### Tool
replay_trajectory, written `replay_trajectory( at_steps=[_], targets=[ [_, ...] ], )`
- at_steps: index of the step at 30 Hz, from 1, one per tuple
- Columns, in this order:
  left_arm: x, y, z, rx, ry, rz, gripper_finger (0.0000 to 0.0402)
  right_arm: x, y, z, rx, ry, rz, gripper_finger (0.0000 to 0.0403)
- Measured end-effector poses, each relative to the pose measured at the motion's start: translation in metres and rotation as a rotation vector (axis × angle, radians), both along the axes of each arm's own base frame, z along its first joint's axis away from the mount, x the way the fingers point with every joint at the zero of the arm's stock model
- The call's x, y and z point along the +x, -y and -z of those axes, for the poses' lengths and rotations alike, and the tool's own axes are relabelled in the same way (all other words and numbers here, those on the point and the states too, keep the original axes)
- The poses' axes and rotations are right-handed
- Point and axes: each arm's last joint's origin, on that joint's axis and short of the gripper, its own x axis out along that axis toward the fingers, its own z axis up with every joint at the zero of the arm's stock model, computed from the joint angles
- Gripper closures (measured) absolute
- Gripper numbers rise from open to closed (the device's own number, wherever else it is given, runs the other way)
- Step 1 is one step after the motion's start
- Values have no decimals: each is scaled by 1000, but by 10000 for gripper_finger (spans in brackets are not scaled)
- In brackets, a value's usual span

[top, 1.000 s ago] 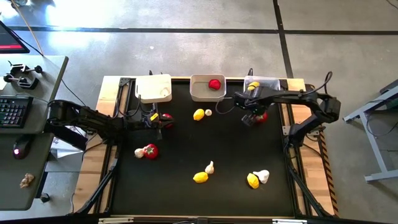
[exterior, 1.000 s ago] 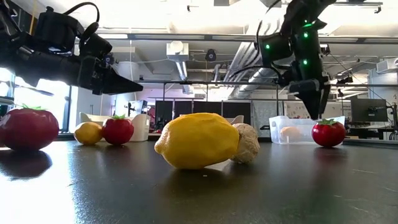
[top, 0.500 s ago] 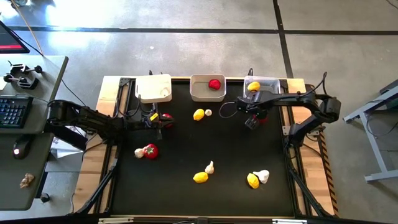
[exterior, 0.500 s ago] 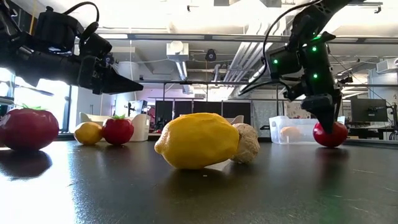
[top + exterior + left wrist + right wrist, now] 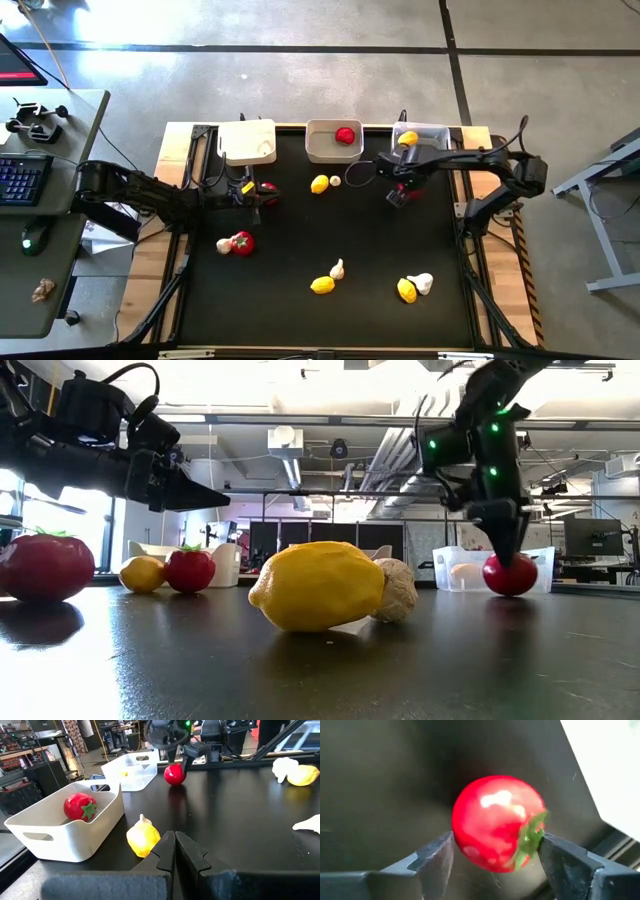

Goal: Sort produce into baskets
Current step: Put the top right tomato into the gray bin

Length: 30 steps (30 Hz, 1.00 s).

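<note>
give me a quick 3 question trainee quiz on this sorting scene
1. True or false: the right gripper has a tomato between its fingers.
2. Which bin already holds a tomato? A) the left bin B) the middle bin C) the right bin
3. Fill in: the left gripper is ____ (open/shut).

Key:
1. True; the fingers flank it, and whether they press on it cannot be told.
2. B
3. shut
</note>
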Motion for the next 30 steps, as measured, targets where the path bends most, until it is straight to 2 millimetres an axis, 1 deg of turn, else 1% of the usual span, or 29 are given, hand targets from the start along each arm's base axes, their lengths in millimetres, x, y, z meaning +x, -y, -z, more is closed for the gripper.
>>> replay_trajectory(
  at_steps=[4, 8, 12, 17, 21, 26, 30],
  targets=[
    [0, 0, 0, 0, -1, 0, 401, 13, -1, -16, -27, 63, -21, 147],
    [0, 0, 0, 0, -1, 0, 401, 29, -1, -32, -71, 166, -64, 158],
    [0, 0, 0, 0, -2, 0, 401, 39, -4, -37, -68, 254, -94, 164],
    [0, 0, 2, -3, -17, 0, 402, 36, -13, -37, -121, 169, -135, 159],
    [0, 0, 2, -4, -23, 0, 401, 32, -20, -37, -118, 122, -106, 148],
    [0, 0, 2, -4, -22, 0, 402, 31, -29, -37, -119, 99, -78, 133],
    [0, 0, 2, -4, -23, 0, 401, 33, -35, -37, -123, 98, -117, 121]
  ],
)
